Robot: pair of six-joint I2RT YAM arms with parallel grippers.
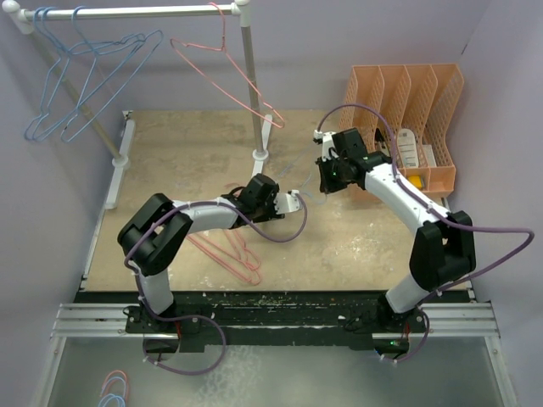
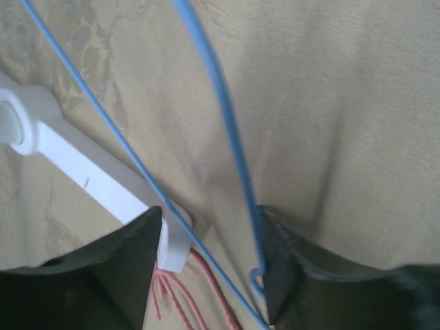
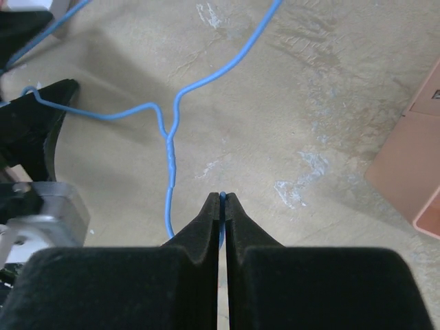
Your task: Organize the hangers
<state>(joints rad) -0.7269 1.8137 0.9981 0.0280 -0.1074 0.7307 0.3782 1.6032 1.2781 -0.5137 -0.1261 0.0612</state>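
Pinching a light blue hanger [image 3: 170, 155] just past its twisted neck, the right gripper [image 3: 222, 198] is pressing its two fingers together with only the thin wire between them. From the neck, one arm of the wire is running off towards the left gripper [image 2: 210, 214] and the other is rising away out of the right wrist view.

The left gripper's fingers are standing apart. The blue wire is passing through the gap, and a small bend in it is lying against the inner face of one finger [image 2: 289, 268]; nothing is being clamped there.

Both grippers are meeting over the table [image 1: 170, 170], just to the near side and right of the foot of the right post of the white pole rack [image 1: 251, 76], so the held hanger is sitting low beside that foot. Part of the rack's white foot is showing beneath the wire in the left wrist view.

Several blue hangers [image 1: 88, 80] are hanging from the left end of the rack's rod. One pink hanger [image 1: 233, 80] is hanging near the rod's right end, tilting beside the right post. More pink hangers [image 1: 231, 253] are lying flat on the table, on the near side of the rack under the left arm. An orange file holder [image 1: 407, 93] is standing well to the right of the rack.
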